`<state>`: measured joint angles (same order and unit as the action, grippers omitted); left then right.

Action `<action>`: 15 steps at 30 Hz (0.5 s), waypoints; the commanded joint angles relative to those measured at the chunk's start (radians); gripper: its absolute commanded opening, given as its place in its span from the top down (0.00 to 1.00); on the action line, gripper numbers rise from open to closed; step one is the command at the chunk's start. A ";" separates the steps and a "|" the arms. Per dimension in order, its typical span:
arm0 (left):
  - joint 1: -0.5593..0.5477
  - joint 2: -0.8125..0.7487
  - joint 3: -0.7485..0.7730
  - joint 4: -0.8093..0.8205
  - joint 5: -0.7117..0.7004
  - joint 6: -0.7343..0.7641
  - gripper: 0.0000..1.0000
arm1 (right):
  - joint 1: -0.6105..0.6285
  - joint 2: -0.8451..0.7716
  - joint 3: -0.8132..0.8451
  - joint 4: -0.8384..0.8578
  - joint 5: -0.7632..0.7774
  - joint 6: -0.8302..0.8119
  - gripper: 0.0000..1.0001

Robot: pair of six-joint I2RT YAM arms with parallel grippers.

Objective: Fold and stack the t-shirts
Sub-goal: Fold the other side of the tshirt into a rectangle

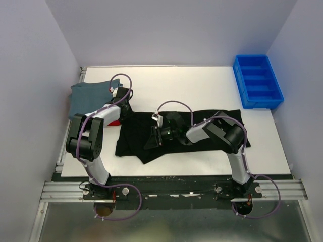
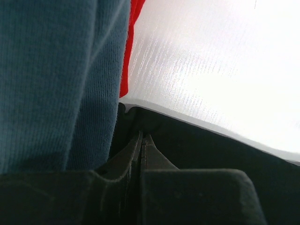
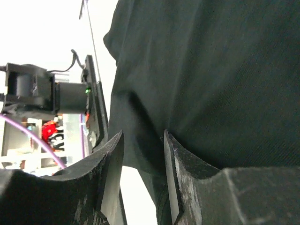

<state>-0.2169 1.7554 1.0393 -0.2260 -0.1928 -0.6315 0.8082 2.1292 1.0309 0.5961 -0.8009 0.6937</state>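
The black t-shirt [image 1: 131, 140] lies spread across the middle of the white table [image 1: 192, 85]. My left gripper [image 1: 124, 110] is at its far left corner. In the left wrist view its jaws [image 2: 141, 137] are pressed together at the edge of the black cloth [image 2: 211, 145]. My right gripper [image 1: 150, 138] is over the shirt's left part, open, with a fold of black cloth [image 3: 211, 70] between its fingers [image 3: 143, 136]. The grey-blue t-shirt [image 1: 86, 96] lies at the far left and also shows in the left wrist view [image 2: 47, 79]. A strip of the red t-shirt [image 1: 115, 122] peeks out under it [image 2: 127, 56].
A blue plastic bin [image 1: 257, 80] stands at the far right corner. White walls close in the table on three sides. The right wrist view shows arm hardware and a purple cable [image 3: 47, 89] at its left.
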 commanded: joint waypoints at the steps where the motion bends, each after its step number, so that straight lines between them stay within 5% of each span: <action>1: 0.008 -0.002 0.018 -0.004 0.000 0.013 0.93 | 0.049 -0.052 -0.175 0.235 -0.063 0.128 0.53; 12: 0.010 0.001 0.027 -0.013 -0.016 0.016 0.93 | 0.155 -0.208 -0.293 0.278 -0.047 0.179 0.52; 15: 0.007 -0.010 0.027 -0.013 -0.013 0.018 0.93 | 0.135 -0.277 -0.289 0.158 -0.011 0.120 0.52</action>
<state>-0.2169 1.7554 1.0405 -0.2264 -0.1928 -0.6277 0.9627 1.9324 0.7498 0.8215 -0.8314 0.8593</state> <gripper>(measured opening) 0.067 0.476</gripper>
